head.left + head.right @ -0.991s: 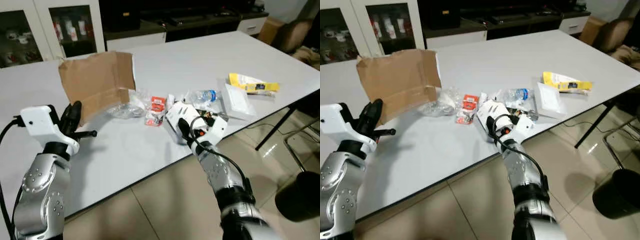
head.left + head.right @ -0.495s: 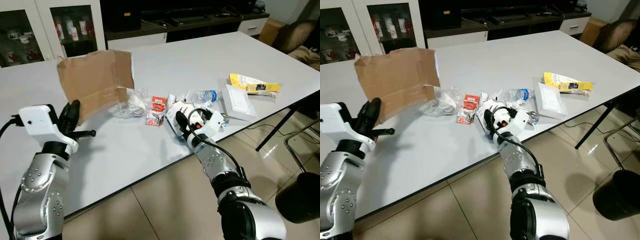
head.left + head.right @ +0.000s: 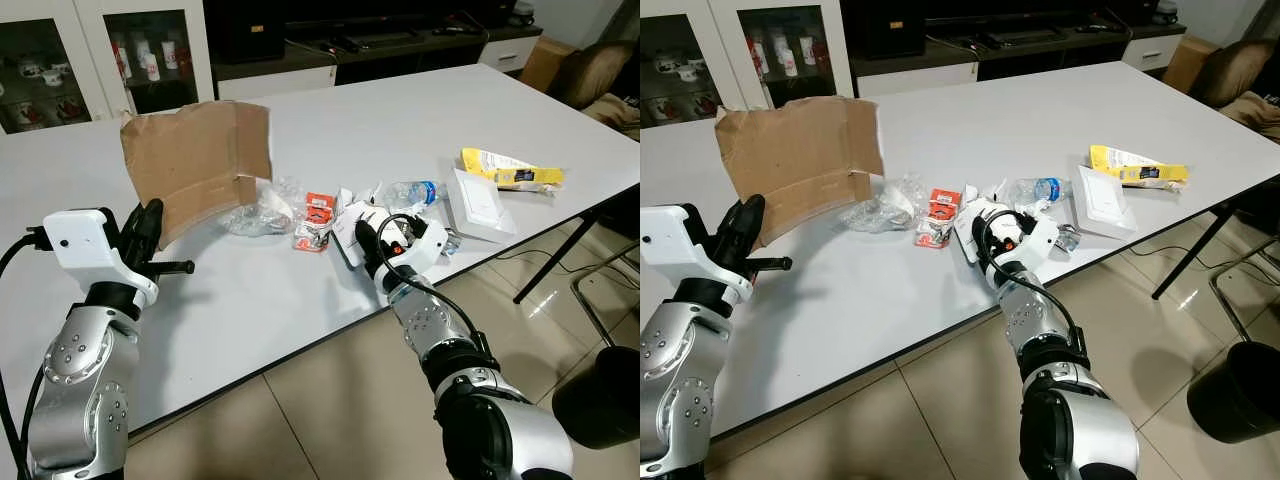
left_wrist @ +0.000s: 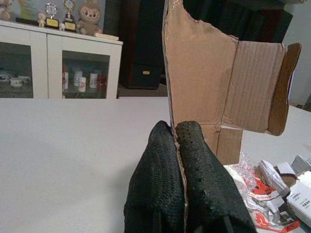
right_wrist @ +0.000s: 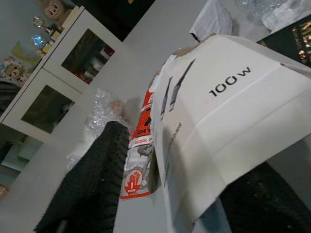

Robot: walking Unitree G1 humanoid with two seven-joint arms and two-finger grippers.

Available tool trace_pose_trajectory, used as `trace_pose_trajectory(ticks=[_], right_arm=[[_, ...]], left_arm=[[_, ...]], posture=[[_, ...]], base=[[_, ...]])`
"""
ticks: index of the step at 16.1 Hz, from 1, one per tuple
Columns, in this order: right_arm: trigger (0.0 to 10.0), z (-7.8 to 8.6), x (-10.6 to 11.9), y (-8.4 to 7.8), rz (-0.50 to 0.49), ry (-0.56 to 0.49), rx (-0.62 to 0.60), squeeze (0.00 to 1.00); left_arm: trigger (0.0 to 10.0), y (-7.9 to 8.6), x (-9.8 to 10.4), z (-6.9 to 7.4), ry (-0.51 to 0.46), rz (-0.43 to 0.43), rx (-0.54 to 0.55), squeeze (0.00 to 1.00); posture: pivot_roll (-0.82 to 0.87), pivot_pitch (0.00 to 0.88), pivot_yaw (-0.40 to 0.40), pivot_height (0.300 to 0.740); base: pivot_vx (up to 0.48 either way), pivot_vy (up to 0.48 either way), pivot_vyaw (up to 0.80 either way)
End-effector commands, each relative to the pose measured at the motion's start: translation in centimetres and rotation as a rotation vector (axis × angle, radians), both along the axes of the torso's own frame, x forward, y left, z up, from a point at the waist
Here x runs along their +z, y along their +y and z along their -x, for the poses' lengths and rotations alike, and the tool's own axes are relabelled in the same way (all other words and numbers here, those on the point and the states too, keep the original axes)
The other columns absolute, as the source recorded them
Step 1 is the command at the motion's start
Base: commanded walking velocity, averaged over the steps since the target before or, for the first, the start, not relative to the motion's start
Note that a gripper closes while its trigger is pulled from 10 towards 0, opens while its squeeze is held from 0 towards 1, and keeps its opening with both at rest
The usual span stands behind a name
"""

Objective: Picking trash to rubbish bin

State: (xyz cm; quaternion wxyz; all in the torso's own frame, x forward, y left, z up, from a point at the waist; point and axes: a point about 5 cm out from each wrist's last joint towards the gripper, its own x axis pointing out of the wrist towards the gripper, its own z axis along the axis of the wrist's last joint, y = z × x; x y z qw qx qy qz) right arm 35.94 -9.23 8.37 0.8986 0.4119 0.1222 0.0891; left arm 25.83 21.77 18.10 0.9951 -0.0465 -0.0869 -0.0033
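Reaches farther over the worktop point(image 3: 250, 310) edge than 1 second ago: right gripper point(image 3: 368, 232) now sits among the trash, with more of the silver arm stretched out below it. Straddles the white carton point(image 5: 228, 121) marked "100 W", 1 of the 2 black fingers point(image 5: 92, 179) on each side of it, spread wide; cannot tell whether the pads press it yet. Lies just beside that white carton, on the side toward the cardboard sheet: red and white packet point(image 3: 317, 220). Sits between the red and white packet and the cardboard sheet point(image 3: 195, 165): crumpled clear plastic point(image 3: 255, 212). Is held up above the worktop by the left gripper, well apart from the white carton, the cardboard sheet with a folded flap at 1 end. Lies just behind the white carton: clear bottle point(image 3: 410, 190) with a blue cap. Rests near the white carton, on the side away from the cardboard sheet: flat white box point(image 3: 478, 205), with a yellow packet point(image 3: 510, 170) touching its far corner. Hovers above the worktop just in front of the cardboard sheet, well apart from the white carton: left gripper point(image 4: 181, 145), its 2 fingers closed on the edge of that sheet. Stands on the tiled floor, well apart from the white carton and below the worktop corner: dark rubbish bin point(image 3: 1238, 390).
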Motion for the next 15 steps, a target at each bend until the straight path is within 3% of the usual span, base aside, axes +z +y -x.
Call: trace_pose_trajectory(ticks=[1,15], right_arm=[[0.0,-0.47,0.65,-0.46,-0.008,-0.022,-0.017,0.00],[0.0,-0.37,0.81,-0.19,-0.009,-0.077,0.005,0.00]], left_arm=[[0.0,-0.12,0.04,-0.21,-0.001,-0.006,-0.003,0.00],[0.0,-0.26,0.10,-0.43,-0.022,-0.008,0.002,0.00]], posture=[[0.14,0.000,-0.074,0.740],[0.14,0.000,-0.079,0.740]], base=[[0.000,0.000,0.00],[0.000,0.000,0.00]])
